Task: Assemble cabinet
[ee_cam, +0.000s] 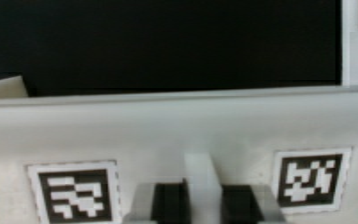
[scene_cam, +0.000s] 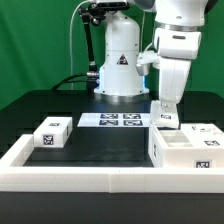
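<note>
Nearest, along the worktop's front edge: long white rail point(scene_cam: 90, 178). Just behind it, in the front corner on the exterior view's right: cabinet point(scene_cam: 185, 150), compartments facing up. At its rear corner, a white tagged piece point(scene_cam: 166, 121) point(ee_cam: 176, 130); touching or just beside, cannot tell. Directly above that piece: gripper point(scene_cam: 165, 108) point(ee_cam: 202, 205), pointing down. Dark fingers point(ee_cam: 167, 205) flank a narrow white ridge on it, pinching it.
</note>
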You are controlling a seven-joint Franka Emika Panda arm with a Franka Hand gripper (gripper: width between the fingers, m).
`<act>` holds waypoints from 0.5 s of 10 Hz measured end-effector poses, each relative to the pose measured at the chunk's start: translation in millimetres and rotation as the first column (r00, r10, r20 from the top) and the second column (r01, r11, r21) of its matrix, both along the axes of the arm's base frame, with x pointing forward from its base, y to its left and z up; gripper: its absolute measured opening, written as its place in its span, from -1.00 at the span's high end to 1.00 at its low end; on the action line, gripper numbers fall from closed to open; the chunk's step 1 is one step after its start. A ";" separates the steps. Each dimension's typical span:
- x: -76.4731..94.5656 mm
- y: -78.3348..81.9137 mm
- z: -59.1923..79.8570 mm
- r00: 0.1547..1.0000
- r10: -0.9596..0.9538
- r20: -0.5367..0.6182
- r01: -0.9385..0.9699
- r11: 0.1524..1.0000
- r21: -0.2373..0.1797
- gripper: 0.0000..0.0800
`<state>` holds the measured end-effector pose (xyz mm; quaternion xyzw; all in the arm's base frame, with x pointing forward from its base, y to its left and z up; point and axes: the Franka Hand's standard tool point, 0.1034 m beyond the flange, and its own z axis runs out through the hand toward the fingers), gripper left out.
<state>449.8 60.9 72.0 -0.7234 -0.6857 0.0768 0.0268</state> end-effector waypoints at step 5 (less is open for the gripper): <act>6.0 -3.6 -1.1 1.000 0.012 -0.015 -0.012 1.000 0.001 0.82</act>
